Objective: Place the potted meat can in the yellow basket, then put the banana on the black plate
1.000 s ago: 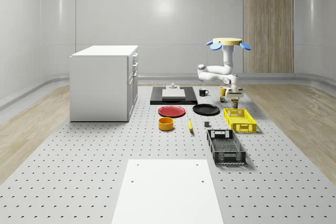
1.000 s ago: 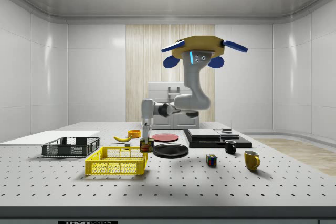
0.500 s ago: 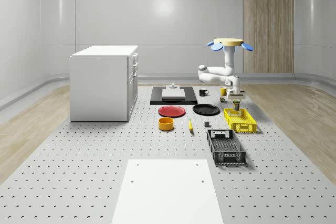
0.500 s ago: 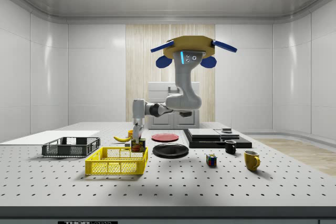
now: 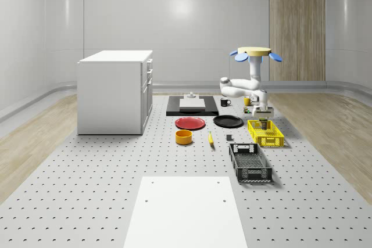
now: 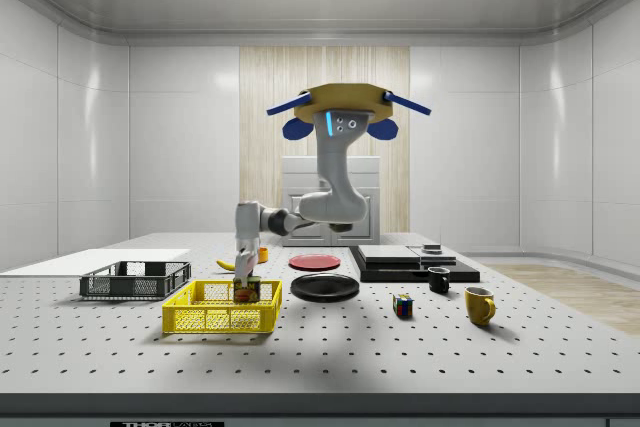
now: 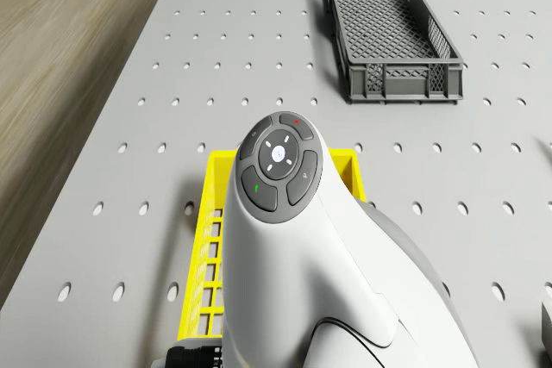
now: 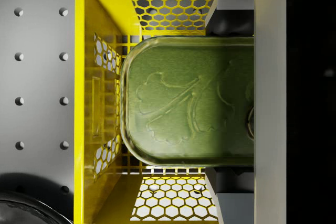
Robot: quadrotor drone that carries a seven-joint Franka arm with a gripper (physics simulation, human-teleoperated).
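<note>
We see the drone [image 6: 340, 107] hovering above the perforated counter [image 5: 87, 190], just beyond the far end of the yellow basket [image 5: 265, 133], its white arm [image 6: 322, 205] bent down and forward. The end effector [image 6: 245, 282] hangs just above the basket at the end nearest the black plate [image 5: 228, 121], clenched on the potted meat can [image 8: 189, 109]. In the wrist view we look straight onto the can's greenish embossed top, with a dark finger [image 8: 231, 3] pressed against each of its two long sides and the basket's honeycomb walls around it. In the side view the can [image 6: 244, 291] is held with its upper part above the basket's rim; we cannot tell whether it touches the basket floor.

The banana [image 5: 210, 138] lies on the counter between the orange bowl [image 5: 183, 136] and the dark grey crate [image 5: 249, 162], apart from the black plate. A red plate [image 5: 190, 122] lies beside the black one, on the whole-scene view's left. Behind them are a black slab [image 5: 174, 108] carrying a pale block, a black mug [image 5: 225, 102] and a yellow mug [image 6: 479, 304]. A small coloured cube [image 6: 402, 305] sits near the mugs in the side view. A white cabinet [image 5: 115, 91] stands at the whole-scene view's left, and a white sheet [image 5: 185, 210] lies nearest that camera.
</note>
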